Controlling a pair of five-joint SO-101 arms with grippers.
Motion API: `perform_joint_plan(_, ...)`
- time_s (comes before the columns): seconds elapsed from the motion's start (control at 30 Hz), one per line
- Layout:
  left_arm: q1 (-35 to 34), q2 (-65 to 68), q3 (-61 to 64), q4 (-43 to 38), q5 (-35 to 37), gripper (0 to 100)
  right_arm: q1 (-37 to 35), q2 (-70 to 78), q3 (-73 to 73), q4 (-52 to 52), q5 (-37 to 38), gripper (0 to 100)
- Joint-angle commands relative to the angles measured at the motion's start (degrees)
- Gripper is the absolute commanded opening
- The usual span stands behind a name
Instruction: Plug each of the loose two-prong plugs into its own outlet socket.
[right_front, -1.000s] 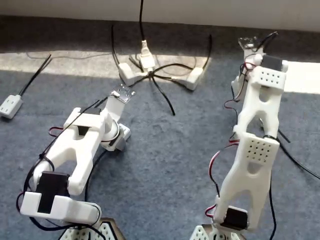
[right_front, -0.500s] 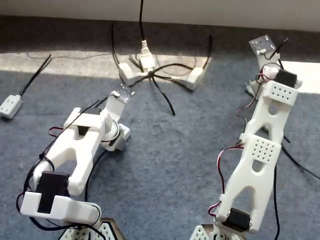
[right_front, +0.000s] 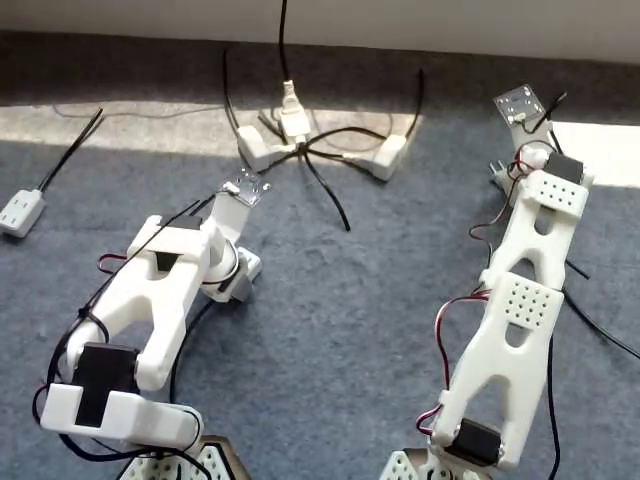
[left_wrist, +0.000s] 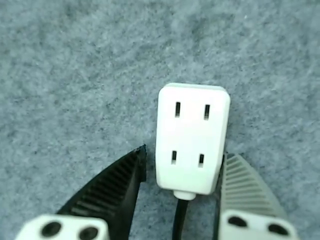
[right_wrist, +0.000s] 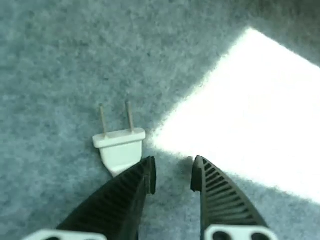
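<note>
A: Left arm (right_front: 160, 290)?
B: Folded low; left end effector (left_wrist: 185, 154) released, straddling the white rectangular plastic outlet socket (left_wrist: 192, 137).
A: Right arm (right_front: 520, 300)?
B: Stretched far; right end effector (right_wrist: 172, 172) parted, white two-prong plug (right_wrist: 119, 145) just beside one finger.

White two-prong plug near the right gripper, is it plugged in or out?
Out. The white two-prong plug lies flat on the grey carpet, both prongs bare, by the open right gripper.

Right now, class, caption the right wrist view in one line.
Open pincer above carpet, loose two-prong plug lying just outside its jaws, prongs pointing away.
</note>
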Motion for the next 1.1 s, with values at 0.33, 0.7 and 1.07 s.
perform_joint_plan(0.33, -0.66, -0.75, 0.22, -0.44, -0.26, 23, -11.38, 0.48, -10.86, 28.26, -0.79, 14.6)
perform_joint_plan(0.7, -0.66, -0.75, 0.13, -0.62, -0.26, 23, -11.03, -5.23, -18.95, 29.32, -0.79, 14.9)
perform_joint_plan(1.07, -0.57, -0.75, 0.13, -0.62, -0.26, 23, -11.65, -21.58, 8.84, 29.49, 1.58, 14.9)
